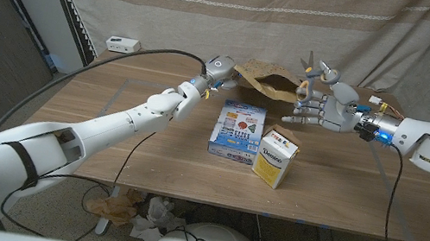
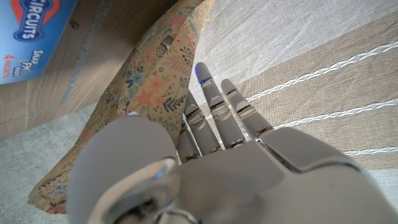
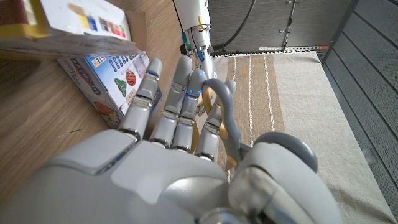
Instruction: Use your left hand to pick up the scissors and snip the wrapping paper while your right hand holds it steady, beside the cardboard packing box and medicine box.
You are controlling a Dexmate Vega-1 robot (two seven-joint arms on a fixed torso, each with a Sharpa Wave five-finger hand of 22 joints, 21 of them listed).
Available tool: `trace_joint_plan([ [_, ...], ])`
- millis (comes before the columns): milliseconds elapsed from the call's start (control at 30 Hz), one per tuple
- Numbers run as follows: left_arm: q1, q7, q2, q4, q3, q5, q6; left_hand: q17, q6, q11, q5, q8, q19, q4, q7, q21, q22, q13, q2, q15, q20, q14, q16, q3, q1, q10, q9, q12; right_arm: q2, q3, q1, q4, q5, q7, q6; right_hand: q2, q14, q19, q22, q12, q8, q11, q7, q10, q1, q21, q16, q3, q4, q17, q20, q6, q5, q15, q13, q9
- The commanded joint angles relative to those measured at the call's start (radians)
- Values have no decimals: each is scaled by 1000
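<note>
Brown floral wrapping paper [image 1: 270, 81] sits crumpled at twelve o'clock on the wooden table [image 1: 343, 194], and the left hand [image 1: 222, 69] is right up against its near-left edge. From the left wrist view, that left hand [image 2: 205, 155] lies along the patterned paper [image 2: 155, 87] with its fingers [image 2: 214, 106] straight and close together; whether it actually pinches the sheet I cannot tell.

Over at two o'clock, the right hand [image 1: 323, 104] hovers well above the table, and it has the scissors [image 1: 313, 69]. The right wrist view confirms it: gold-handled scissors [image 3: 219, 127] sit between the thumb and the extended fingers [image 3: 180, 99], blades poking up past the hand in the head view.

So the roles look swapped against the task, which wants the scissors in the left hand. That's one risk: a handover, or a cut made from the wrong side.

Down at six o'clock from the paper stand the blue box [image 1: 237, 130] and, touching its right side, the yellow-and-white carton [image 1: 276, 155]. The right hand is near them, so a low sweep could knock the carton over. The scissors grip looks loose, too; they could slip. And the crumpled paper may simply slide if it isn't pinned.
</note>
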Motion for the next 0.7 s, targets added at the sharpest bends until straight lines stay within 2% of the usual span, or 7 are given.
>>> trace_joint_plan([
  [33,-9,27,-10,32,6,-20,-5,-1,20,2,1,1,10,-23,2,7,1,2,0,-110,-65,2,-1,10,1,14,0,-4,-34,-37,60,5,21,-5,-39,-12,14,3,2,590,-8,-22,216,37,-3,-5,-9,-6,-2,-1,-2,-124,-2,-82,10,7],
  [200,-15,52,-13,36,7,-18,-1,-1,19,2,-1,-5,12,-32,1,9,0,1,0,-109,-69,3,-1,18,-6,13,-2,-6,-52,-44,75,9,33,4,-57,-12,17,5,2,588,-12,-24,216,38,-3,-5,-10,-6,-2,0,-2,-123,-2,-79,6,9],
  [367,-20,78,-16,48,6,-22,-4,-1,17,1,-1,-8,11,-32,2,10,1,1,2,-109,-68,3,-2,21,-13,9,-3,-8,-70,-29,66,1,33,2,-74,-10,17,7,2,586,-17,-24,216,38,-2,-5,-16,-5,-3,-5,-3,-121,-2,-76,5,11],
  [700,-27,77,-9,43,13,-20,-4,-1,19,1,-1,-13,10,-37,1,12,1,1,5,-109,-69,0,-2,30,-25,5,-2,-9,-61,-16,53,6,35,9,-76,-12,16,6,2,586,-22,-23,216,37,-6,-6,-20,-6,-1,-4,-3,-119,-4,-76,5,15],
])
